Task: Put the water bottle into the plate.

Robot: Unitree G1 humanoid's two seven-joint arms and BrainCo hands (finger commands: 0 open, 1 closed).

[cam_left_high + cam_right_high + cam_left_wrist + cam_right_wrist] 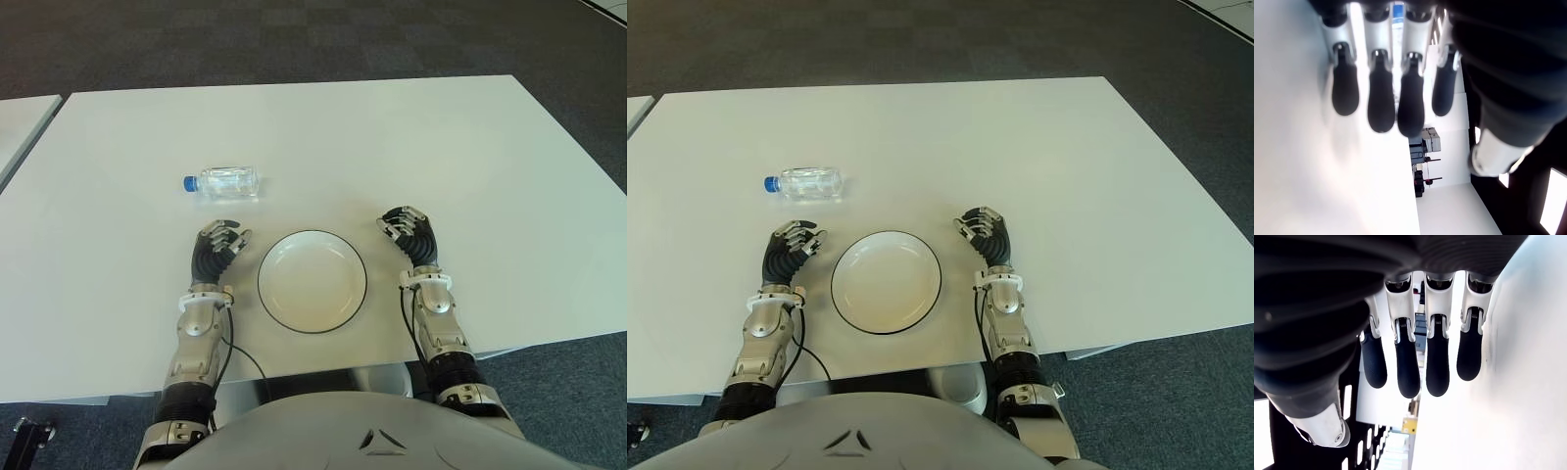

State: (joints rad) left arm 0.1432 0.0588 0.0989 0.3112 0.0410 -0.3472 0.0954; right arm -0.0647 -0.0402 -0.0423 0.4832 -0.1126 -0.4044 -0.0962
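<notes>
Closest to the camera is the robot's grey torso (343, 431), with both forearms reaching out over the white table (392, 137). Between the hands sits the plate (312, 281), white with a thin dark rim, nothing in it.

Left hand (216, 250) shows just left of the plate, right hand (411, 235) just right of it. Both have their fingers loosely curled, relaxed, and neither is holding anything. The wrist views back that up: left fingers (1381, 105) and right fingers (1408, 372) hang free beside the bare tabletop with nothing between them.

The bottle (225, 182) is lying on its side on the table, blue cap pointing to the robot's left. It's past the left hand's fingertips, farther from the robot, near but clearly apart from them, no contact. It's also up and to the left of the plate, not touching it.
</notes>
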